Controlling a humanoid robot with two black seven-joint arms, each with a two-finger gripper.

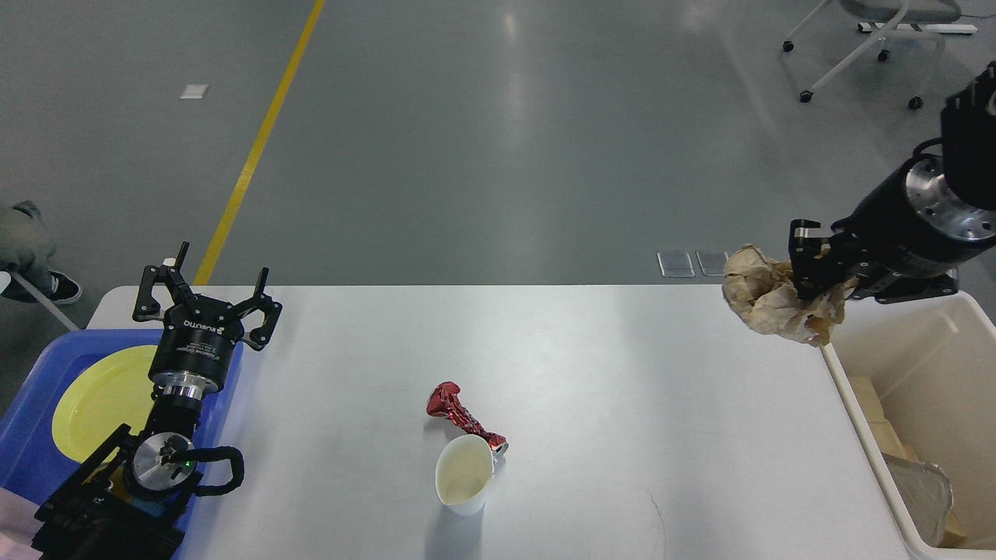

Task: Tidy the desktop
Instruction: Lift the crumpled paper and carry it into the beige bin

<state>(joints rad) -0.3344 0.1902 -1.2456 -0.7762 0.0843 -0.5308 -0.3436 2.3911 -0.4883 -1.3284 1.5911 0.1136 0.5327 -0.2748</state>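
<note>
The white desktop (591, 365) fills the lower half of the head view. A crumpled red wrapper (459, 414) lies near its middle, touching a white paper cup (464, 484) standing upright just in front. My right gripper (813, 276) is shut on a crumpled ball of brown paper (770, 299) and holds it in the air at the table's far right corner, beside the cream-white bin (918, 373). My left gripper (206, 292) is open and empty, raised above the far edge of the blue tray (35, 412).
A yellow plate (101, 397) lies in the blue tray at the left. The bin at the right holds cardboard pieces and a foil tray (926, 486). A wheeled chair (871, 47) stands on the floor at the far right.
</note>
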